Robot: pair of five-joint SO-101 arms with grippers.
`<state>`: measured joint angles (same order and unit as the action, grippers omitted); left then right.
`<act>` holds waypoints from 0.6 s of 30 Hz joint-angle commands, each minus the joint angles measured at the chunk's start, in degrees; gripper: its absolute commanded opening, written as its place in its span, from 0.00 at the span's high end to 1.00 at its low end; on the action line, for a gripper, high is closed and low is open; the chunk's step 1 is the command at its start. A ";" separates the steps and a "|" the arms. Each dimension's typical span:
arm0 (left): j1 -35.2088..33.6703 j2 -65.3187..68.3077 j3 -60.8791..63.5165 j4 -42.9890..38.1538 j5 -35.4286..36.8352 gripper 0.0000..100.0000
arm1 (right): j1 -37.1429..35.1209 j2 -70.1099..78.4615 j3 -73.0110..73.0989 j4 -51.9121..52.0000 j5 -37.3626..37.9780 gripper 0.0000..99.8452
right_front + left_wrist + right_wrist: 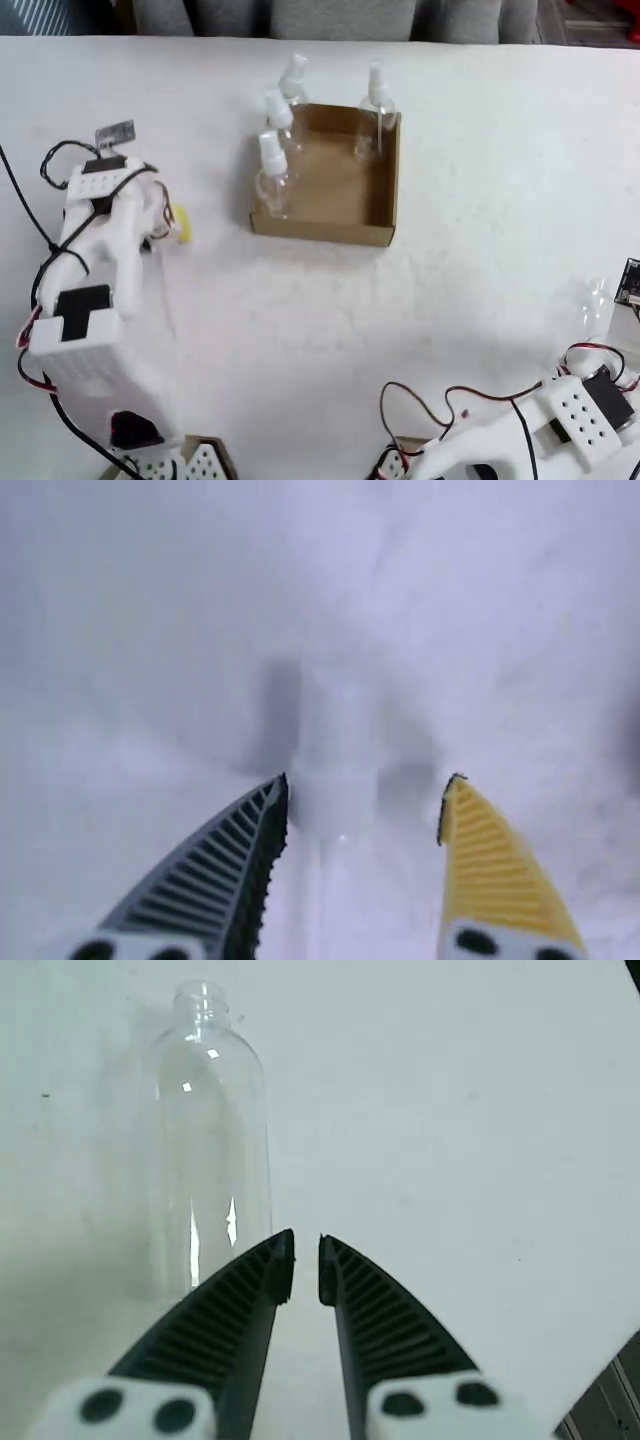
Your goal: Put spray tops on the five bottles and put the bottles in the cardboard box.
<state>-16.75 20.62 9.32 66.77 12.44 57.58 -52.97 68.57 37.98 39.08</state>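
Capping the last clear plastic bottle (215, 1130) seems the step in hand: my left end effector (365, 790), open and empty, straddles a white plastic spray top (335, 750), so next I must close squarely on it.

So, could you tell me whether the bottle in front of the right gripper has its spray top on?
Off: the bottle ends in a bare, open neck, with no spray top on it.

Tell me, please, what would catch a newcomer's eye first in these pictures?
Four clear bottles with white spray tops cluster at the cardboard box on the table. The open left gripper hovers over a loose spray top, and an uncapped bottle sits close to the right gripper.
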 commanded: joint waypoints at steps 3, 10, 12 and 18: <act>-0.04 -0.40 -3.08 0.88 0.79 0.75 | -0.66 -1.01 -0.53 -1.01 0.70 0.98; -0.04 -0.31 -5.27 1.93 0.88 0.80 | -0.66 -1.10 -0.53 -1.01 0.70 0.98; 0.04 -0.31 -5.36 3.08 0.88 0.79 | -0.66 -1.10 -0.53 -1.01 0.70 0.98; -0.04 -0.31 -5.27 3.52 0.62 0.79 | -0.66 -1.36 -0.53 -0.75 0.70 0.98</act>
<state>-16.75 20.62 7.03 69.58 12.44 57.58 -52.97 68.57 37.98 39.08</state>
